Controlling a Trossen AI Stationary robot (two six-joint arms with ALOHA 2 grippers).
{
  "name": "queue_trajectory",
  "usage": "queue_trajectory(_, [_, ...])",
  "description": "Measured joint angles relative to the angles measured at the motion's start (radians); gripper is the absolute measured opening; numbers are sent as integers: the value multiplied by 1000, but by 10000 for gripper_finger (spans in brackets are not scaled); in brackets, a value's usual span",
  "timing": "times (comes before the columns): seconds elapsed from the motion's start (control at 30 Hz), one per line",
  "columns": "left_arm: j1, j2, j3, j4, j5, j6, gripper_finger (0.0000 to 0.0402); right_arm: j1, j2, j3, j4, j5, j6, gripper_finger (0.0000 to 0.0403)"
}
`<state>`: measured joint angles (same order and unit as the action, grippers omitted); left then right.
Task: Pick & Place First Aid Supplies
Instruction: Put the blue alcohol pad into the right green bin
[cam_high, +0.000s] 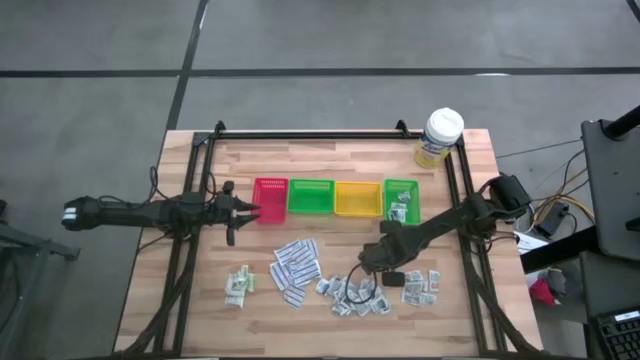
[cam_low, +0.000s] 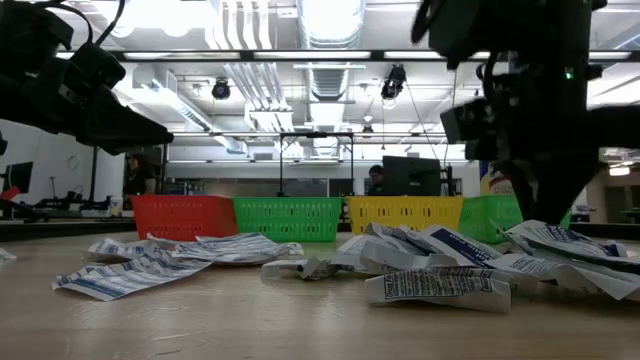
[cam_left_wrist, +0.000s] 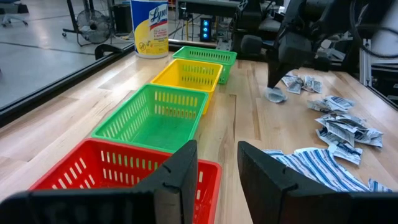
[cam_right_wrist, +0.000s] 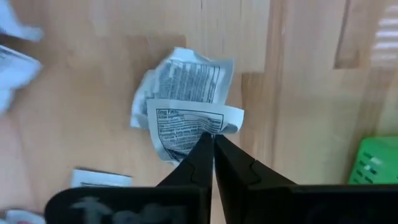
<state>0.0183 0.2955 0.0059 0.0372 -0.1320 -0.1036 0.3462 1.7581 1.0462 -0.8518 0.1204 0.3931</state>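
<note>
First aid supplies lie loose on the wooden table near its front edge: long striped strips (cam_high: 295, 265), pale green sachets (cam_high: 238, 285) and small printed squares (cam_high: 355, 292). My right gripper (cam_right_wrist: 211, 135) points down over the squares, shut on one white printed packet (cam_right_wrist: 186, 106). The left wrist view shows that gripper (cam_left_wrist: 277, 84) with the packet (cam_left_wrist: 275, 95) under it. My left gripper (cam_left_wrist: 217, 168) waits open and level beside the red tray (cam_high: 270, 198), with nothing between its fingers. My right gripper pinches the printed packet by one curled edge (cam_right_wrist: 200, 126) between its two fingertips, coming from above and pointing down. The crumpled packet hangs below the fingers, close over the table; whether its lower end still rests on the wood I cannot tell.
Red, green (cam_high: 311, 196), yellow (cam_high: 357, 198) and a second green tray (cam_high: 401, 200) stand in a row mid-table; the last holds a few packets. A white-lidded tub (cam_high: 440, 135) stands at the far right corner. Black frame rails run along the table's edges.
</note>
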Motion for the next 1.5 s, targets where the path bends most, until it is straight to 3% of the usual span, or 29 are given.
queue_trajectory(0.23, [0,0,0,0,0,0,113,1,-22,26,-32,2,0,8])
queue_trajectory(0.53, [0,1,0,0,0,0,113,1,-23,117,-265,25,14,8])
queue_trajectory(0.87, [0,1,0,0,0,1,113,0,-24,193,-632,269,143,8])
queue_trajectory(1.13, [0,1,0,0,0,1,113,-28,-24,188,-642,500,115,8])
queue_trajectory(1.5, [0,1,0,0,0,1,113,-159,-123,175,-623,554,4,8])
